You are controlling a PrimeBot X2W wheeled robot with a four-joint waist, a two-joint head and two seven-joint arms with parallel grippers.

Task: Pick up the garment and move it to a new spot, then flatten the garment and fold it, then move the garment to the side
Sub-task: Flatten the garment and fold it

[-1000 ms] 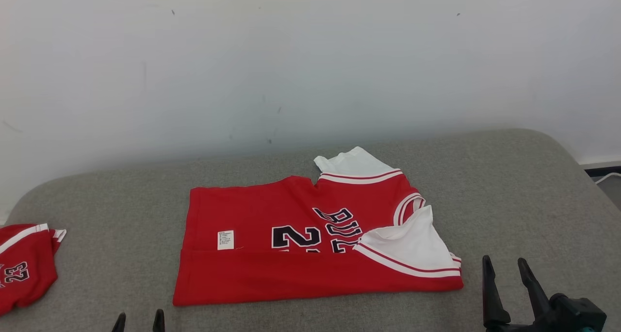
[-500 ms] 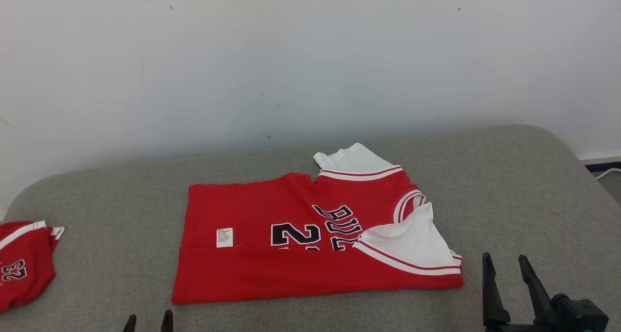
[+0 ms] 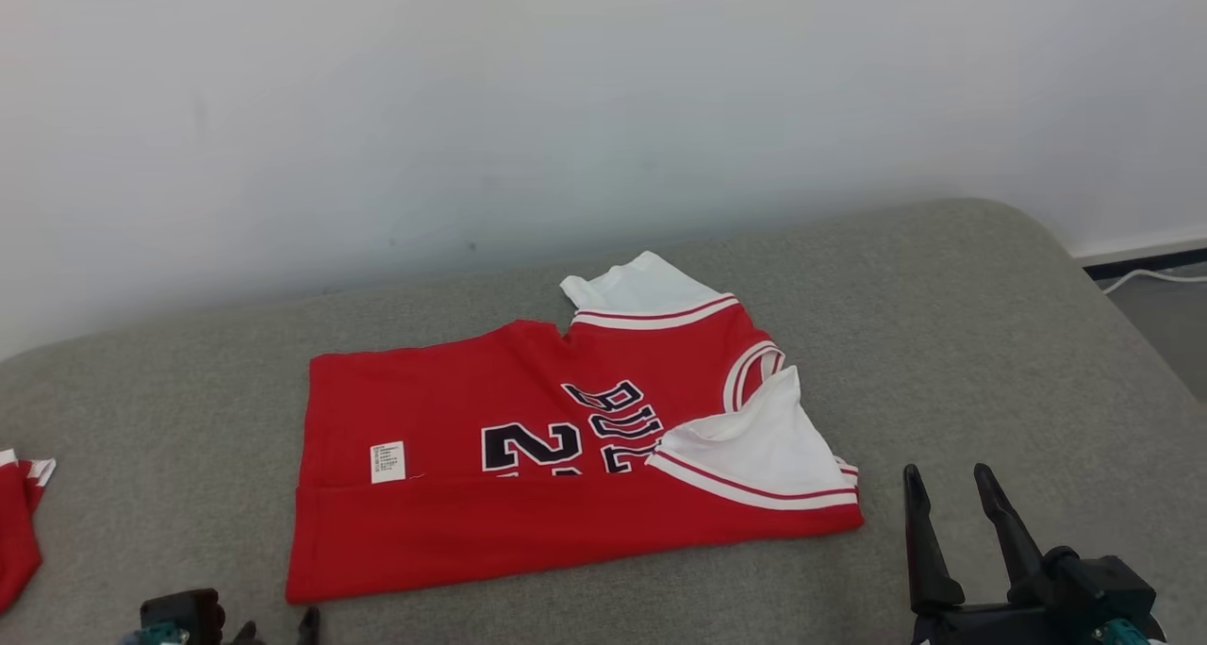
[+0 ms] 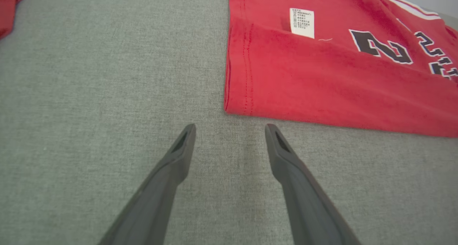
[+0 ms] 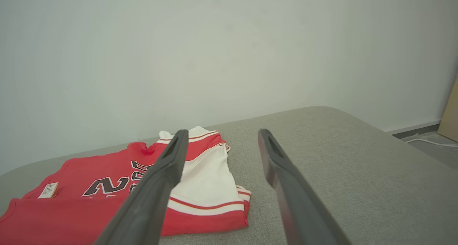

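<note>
Gaping wide with nothing between its fingers, the left end effector (image 4: 230,130) points at the grey cushion (image 3: 990,343) just off the near-left corner of the red garment (image 3: 528,504), clear of the cloth. The right end effector (image 3: 946,475) is equally spread and empty, just right of the garment's near-right corner. The garment lies in the middle of the cushion, its near edge folded over, white sleeves to the right, a white label (image 3: 388,461) near its left end. Another red garment (image 3: 17,522) lies well apart at the left.
</note>
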